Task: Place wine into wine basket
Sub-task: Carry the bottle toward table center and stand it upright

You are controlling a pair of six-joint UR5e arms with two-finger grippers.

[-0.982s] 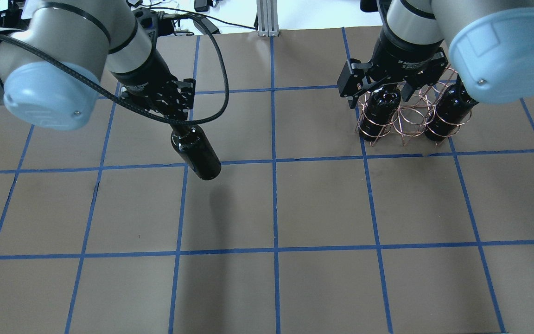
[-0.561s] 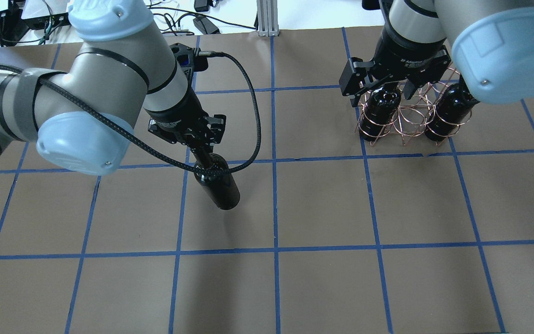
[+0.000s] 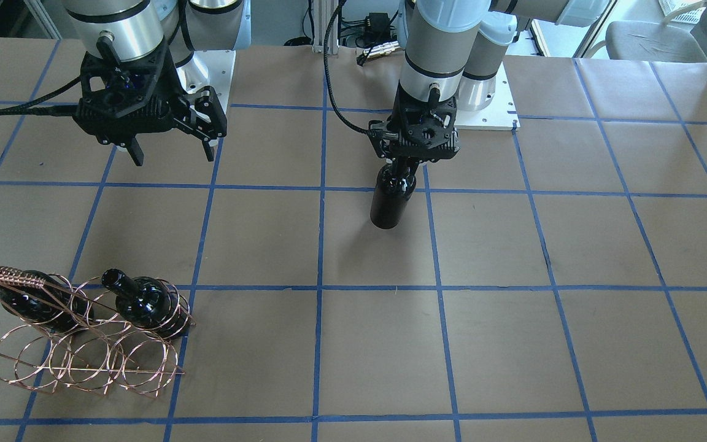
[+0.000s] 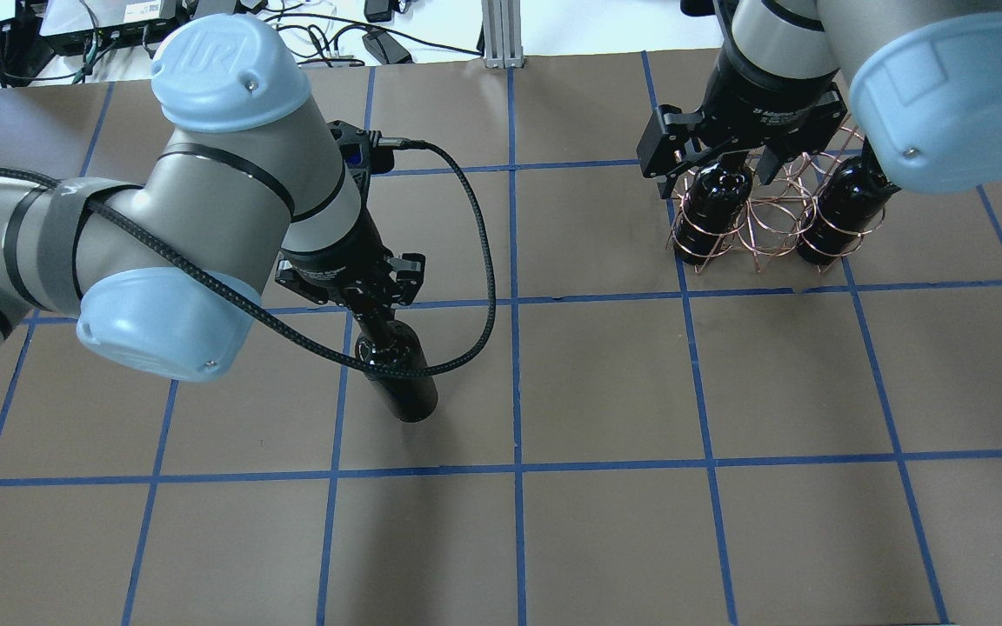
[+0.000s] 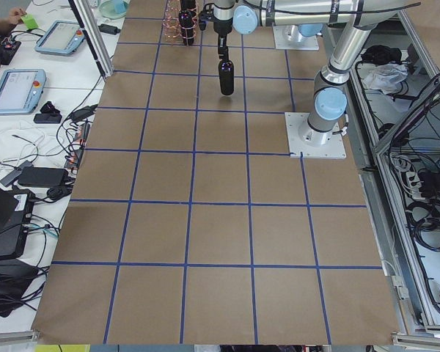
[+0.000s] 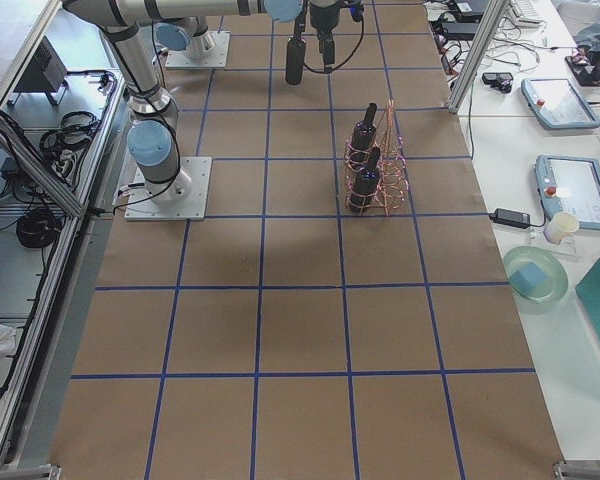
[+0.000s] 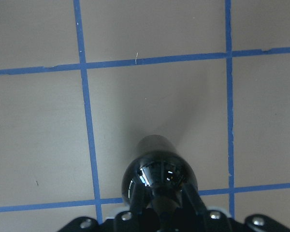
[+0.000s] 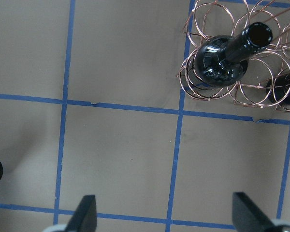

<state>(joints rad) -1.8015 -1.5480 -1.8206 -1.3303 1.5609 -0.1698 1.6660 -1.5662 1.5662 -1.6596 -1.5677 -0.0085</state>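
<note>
My left gripper (image 4: pixel 377 306) is shut on the neck of a dark glossy wine bottle (image 4: pixel 398 376) and holds it upright over the table, left of centre. The bottle also shows in the front view (image 3: pixel 389 202) and the left wrist view (image 7: pixel 157 169). The copper wire wine basket (image 4: pixel 772 219) stands at the far right, with two like bottles (image 4: pixel 708 213) (image 4: pixel 840 213) in its outer rings and the middle rings empty. My right gripper (image 4: pixel 717 172) is open and empty, raised well above the table on the basket's robot side (image 3: pixel 172 152).
The table is brown paper with a blue tape grid (image 4: pixel 516 304). The left arm's black cable (image 4: pixel 484 261) loops beside the held bottle. The basket's braided handle (image 3: pixel 3 274) sticks up at one end. Robot bases (image 3: pixel 482 104) sit at the table's back edge.
My left arm has carried the bottle down and slightly right in the overhead view, across a blue line. The right gripper and the basket have stayed in place.
</note>
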